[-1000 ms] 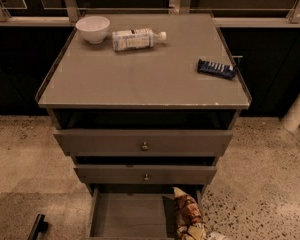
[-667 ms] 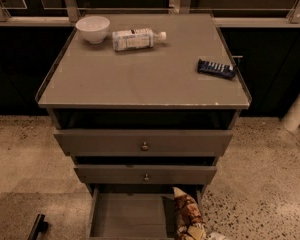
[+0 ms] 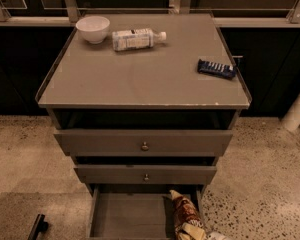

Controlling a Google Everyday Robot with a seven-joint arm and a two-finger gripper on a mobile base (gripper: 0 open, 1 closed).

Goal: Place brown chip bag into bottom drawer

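Note:
The brown chip bag lies in the right side of the open bottom drawer, against its right wall. Its near end runs off the lower edge of the view. The bag is crinkly, with a dark brown middle and pale yellow ends. The drawer's left part shows plain grey floor. Of my gripper only a pale bit shows at the very bottom edge, right beside the bag's near end. Whether it touches the bag is hidden.
The two upper drawers with round knobs are slightly pulled out. On the cabinet top stand a white bowl, a lying plastic bottle and a dark blue wrapped bar. A dark object sits on the speckled floor at lower left.

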